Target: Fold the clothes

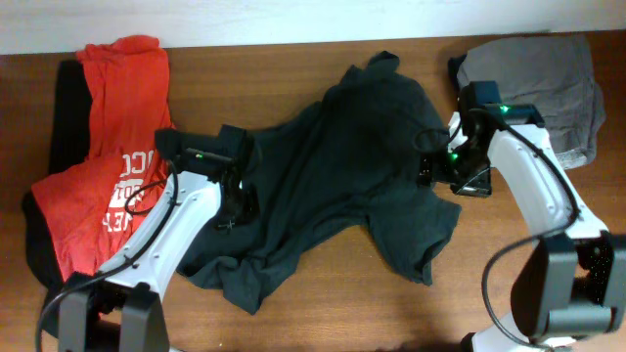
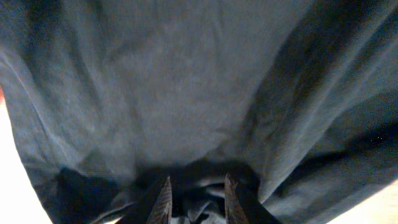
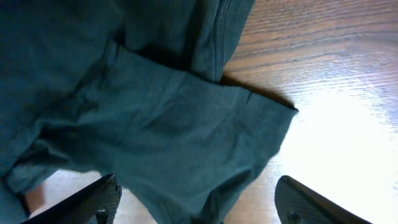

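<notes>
Bunching between narrow left gripper (image 2: 197, 199) jaws: shirt (image 2: 186, 93), grip unclear. Right gripper (image 3: 198, 193) jaws wide above sleeve (image 3: 186, 124), fingers (image 3: 93, 199) cropped at 6 o'clock. Left arm (image 1: 171, 230) hides shirt's 9 o'clock edge.

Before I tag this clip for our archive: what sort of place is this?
Likely a robotics lab bench rather than a home: a wooden table, a left arm and right arm over it, and a dark green T-shirt and red T-shirt laid out.
</notes>
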`<state>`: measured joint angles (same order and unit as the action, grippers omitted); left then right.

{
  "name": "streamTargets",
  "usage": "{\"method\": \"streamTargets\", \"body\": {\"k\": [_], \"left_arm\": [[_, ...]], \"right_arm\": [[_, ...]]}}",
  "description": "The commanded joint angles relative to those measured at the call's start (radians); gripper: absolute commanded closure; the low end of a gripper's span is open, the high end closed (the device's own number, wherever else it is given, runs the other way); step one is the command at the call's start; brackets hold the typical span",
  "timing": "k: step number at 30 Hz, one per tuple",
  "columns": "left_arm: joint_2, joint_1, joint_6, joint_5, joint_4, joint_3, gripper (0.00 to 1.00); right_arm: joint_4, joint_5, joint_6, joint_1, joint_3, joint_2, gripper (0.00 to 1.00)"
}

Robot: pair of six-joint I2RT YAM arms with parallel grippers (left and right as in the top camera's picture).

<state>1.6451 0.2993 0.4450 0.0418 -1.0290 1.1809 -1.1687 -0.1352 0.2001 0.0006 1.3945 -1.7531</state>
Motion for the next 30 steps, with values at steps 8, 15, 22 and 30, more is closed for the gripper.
{"method": "streamTargets", "body": {"k": [8, 15, 22, 30], "left_arm": [[-0.069, -0.072, -0.032, 0.007, 0.228, 0.027, 0.64], [-0.068, -0.080, -0.136, 0.016, 0.399, 0.027, 0.58], [-0.068, -0.080, -0.152, 0.061, 0.472, 0.027, 0.57], [-0.067, -0.080, -0.156, 0.060, 0.475, 0.027, 0.57]], "right_arm": [[0.040, -0.011, -0.071, -0.001, -0.003, -0.117, 0.32], [0.135, -0.011, -0.096, -0.001, -0.011, -0.159, 0.33], [0.214, -0.011, -0.096, -0.001, -0.035, -0.203, 0.49], [0.259, -0.011, -0.096, -0.001, -0.065, -0.240, 0.75]]}}
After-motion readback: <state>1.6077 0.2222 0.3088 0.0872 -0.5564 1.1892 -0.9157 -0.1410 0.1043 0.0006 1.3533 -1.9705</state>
